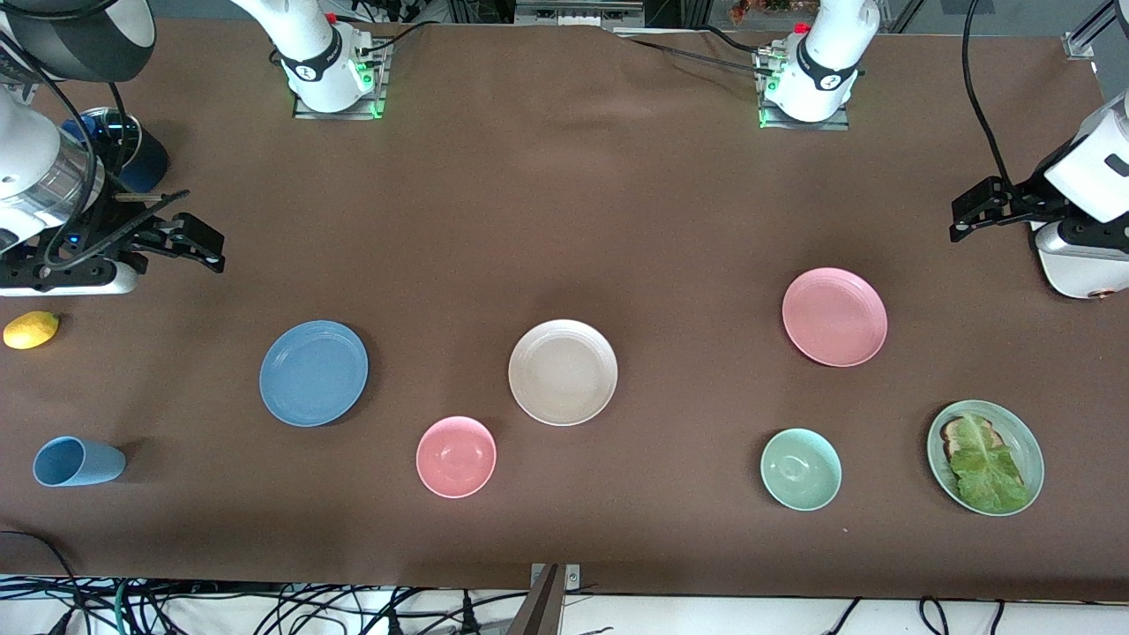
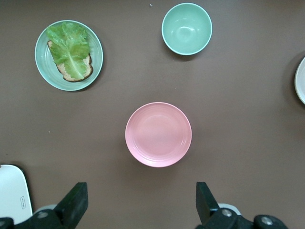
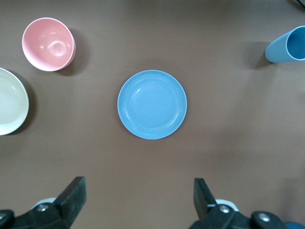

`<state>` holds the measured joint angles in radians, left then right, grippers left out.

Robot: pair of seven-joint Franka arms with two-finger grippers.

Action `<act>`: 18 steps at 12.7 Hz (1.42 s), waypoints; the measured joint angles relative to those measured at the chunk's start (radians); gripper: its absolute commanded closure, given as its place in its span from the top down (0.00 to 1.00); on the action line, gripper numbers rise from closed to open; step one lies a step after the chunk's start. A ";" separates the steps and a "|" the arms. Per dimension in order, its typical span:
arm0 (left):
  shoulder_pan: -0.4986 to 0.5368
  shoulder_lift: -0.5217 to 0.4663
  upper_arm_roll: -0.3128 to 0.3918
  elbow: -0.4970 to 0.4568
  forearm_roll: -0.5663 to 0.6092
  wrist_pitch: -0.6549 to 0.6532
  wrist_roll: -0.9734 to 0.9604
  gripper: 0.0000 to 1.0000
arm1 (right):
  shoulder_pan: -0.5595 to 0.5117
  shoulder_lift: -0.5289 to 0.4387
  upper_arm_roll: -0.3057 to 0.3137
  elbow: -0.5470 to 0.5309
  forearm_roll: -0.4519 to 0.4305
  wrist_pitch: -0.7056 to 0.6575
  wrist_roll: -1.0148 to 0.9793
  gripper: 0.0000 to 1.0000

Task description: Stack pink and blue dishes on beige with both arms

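Plates lie apart: pink plate (image 2: 158, 134) under spread left gripper (image 2: 142, 202), blue plate (image 3: 152, 104) under spread right gripper (image 3: 138, 198).

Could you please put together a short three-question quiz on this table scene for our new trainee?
1. True or false: the blue plate already lies on the beige plate.
2. Which dish lies nearest the pink plate: A) the pink bowl, B) the green bowl, C) the blue cup?
3. Fill in: the left gripper and the right gripper both stand ____.

Key: 1 false; 2 B; 3 open.
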<state>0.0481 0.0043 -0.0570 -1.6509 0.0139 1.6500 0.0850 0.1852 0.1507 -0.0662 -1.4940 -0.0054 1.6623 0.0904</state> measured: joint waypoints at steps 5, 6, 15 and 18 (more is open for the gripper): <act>0.000 0.002 0.000 0.000 0.000 0.000 0.000 1.00 | 0.001 -0.001 0.003 0.000 0.000 -0.082 0.000 1.00; 0.000 0.002 0.000 0.000 0.000 0.000 0.000 1.00 | 0.001 -0.001 0.004 0.000 0.000 -0.086 0.000 1.00; 0.000 0.004 0.000 0.000 0.000 0.000 0.000 1.00 | 0.001 -0.001 0.005 -0.001 0.000 -0.089 0.003 1.00; 0.000 0.004 0.000 0.000 0.000 0.000 0.000 1.00 | 0.000 0.000 0.003 -0.003 0.000 -0.090 0.005 1.00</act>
<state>0.0480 0.0088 -0.0570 -1.6509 0.0139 1.6495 0.0850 0.1856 0.1506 -0.0631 -1.4966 -0.0053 1.5726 0.0952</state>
